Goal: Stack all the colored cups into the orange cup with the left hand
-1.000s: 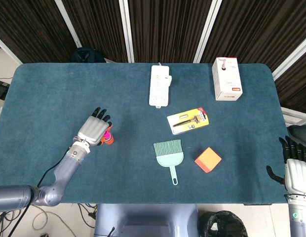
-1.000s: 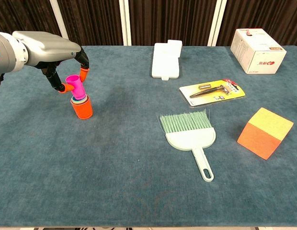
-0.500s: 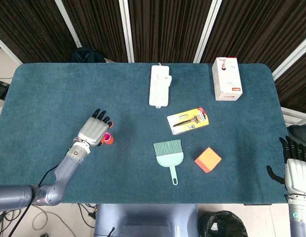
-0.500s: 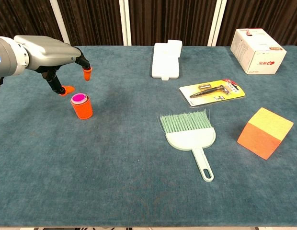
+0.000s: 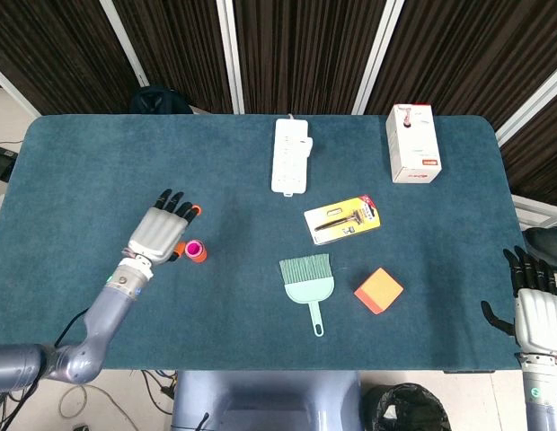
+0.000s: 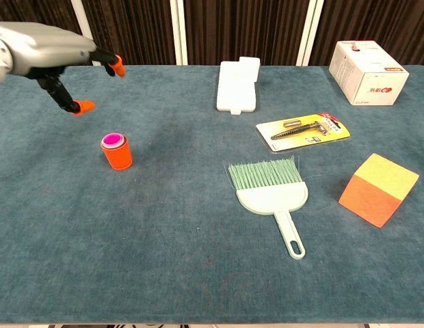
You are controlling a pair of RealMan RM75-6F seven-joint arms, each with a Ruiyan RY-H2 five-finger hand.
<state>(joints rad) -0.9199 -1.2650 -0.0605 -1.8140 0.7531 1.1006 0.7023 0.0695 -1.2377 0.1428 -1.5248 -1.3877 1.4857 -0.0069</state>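
Note:
The orange cup stands upright on the blue table at the left, with a pink cup nested in its mouth and thin coloured rims showing around it. In the head view the same orange cup sits just right of my left hand. My left hand hovers above and to the left of the cup, fingers spread, holding nothing. My right hand hangs past the table's front right corner, fingers apart and empty.
A mint dustpan brush lies mid-table. An orange and yellow block sits at the right. A packaged tool, a white power strip and a white box lie further back.
My left hand let go of the pink cup, which dropped fully into the orange cup. The hand then rose and drew away to the left.

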